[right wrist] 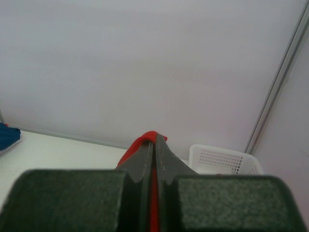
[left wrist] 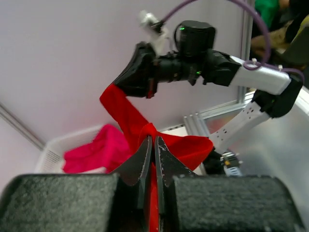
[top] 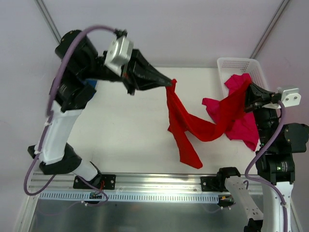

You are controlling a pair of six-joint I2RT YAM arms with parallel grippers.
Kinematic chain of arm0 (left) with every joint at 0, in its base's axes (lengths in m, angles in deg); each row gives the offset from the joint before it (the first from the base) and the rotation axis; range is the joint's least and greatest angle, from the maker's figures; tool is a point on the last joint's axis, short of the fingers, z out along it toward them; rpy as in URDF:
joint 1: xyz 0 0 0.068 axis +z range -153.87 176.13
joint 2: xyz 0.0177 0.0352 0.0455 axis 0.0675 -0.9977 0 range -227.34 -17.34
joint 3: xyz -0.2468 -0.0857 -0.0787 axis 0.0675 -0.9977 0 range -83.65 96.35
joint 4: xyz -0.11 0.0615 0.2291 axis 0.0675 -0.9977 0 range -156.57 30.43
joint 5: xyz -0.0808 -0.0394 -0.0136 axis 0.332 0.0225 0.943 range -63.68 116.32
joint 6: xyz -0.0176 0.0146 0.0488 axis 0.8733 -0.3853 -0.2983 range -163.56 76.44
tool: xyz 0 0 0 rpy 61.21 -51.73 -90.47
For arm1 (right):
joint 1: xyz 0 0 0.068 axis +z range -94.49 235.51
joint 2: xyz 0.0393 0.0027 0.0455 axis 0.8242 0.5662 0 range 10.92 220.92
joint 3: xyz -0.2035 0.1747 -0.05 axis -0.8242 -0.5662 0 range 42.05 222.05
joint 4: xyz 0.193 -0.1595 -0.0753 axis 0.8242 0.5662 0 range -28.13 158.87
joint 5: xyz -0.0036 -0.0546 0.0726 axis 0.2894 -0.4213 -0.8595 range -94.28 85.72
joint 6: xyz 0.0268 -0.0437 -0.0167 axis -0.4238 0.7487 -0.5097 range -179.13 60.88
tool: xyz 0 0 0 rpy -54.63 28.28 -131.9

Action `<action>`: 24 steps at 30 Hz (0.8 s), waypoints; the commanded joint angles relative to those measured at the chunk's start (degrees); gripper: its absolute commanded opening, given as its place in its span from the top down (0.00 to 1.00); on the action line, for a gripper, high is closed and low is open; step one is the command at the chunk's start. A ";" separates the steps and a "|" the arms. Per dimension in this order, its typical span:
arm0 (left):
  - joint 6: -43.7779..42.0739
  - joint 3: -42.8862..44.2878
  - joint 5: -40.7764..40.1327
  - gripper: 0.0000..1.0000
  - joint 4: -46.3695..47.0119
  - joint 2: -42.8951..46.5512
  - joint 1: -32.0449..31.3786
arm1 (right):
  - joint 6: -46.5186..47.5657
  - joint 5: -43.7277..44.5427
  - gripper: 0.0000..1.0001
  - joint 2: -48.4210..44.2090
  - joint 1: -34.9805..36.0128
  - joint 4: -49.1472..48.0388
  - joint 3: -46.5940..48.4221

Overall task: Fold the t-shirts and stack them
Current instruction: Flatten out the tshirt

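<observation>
Cloth of the navy blue t-shirt shows only as a scrap at the far left of the table, behind the left arm. Further right, the left gripper hangs raised above the table's middle, jaws pinched tight on one corner of the red t-shirt. That shirt sags rightward in a twisted band, one flap hanging toward the near edge. The right gripper is clamped on its other end. Beneath it the magenta-pink t-shirt lies partly in the white basket, partly on the table.
</observation>
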 commanded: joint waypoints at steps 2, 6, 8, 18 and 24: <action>24.55 4.22 11.55 1.00 11.28 -11.23 12.00 | -2.04 -1.25 1.00 -2.15 0.06 2.45 0.49; 29.16 1.10 7.18 1.00 7.34 -15.13 28.25 | -1.08 -0.81 0.99 -4.44 0.15 4.92 0.15; 22.93 -10.41 -4.16 1.00 5.75 -11.79 36.17 | -0.99 -0.81 1.00 -4.88 0.15 5.62 -0.12; 4.02 -28.19 -21.59 1.00 -1.56 9.47 41.04 | 0.59 -3.97 0.99 -3.39 0.06 5.01 0.58; 0.06 -34.52 -20.54 1.00 -0.41 27.57 32.35 | 5.16 -11.61 1.00 -7.69 0.06 5.19 5.94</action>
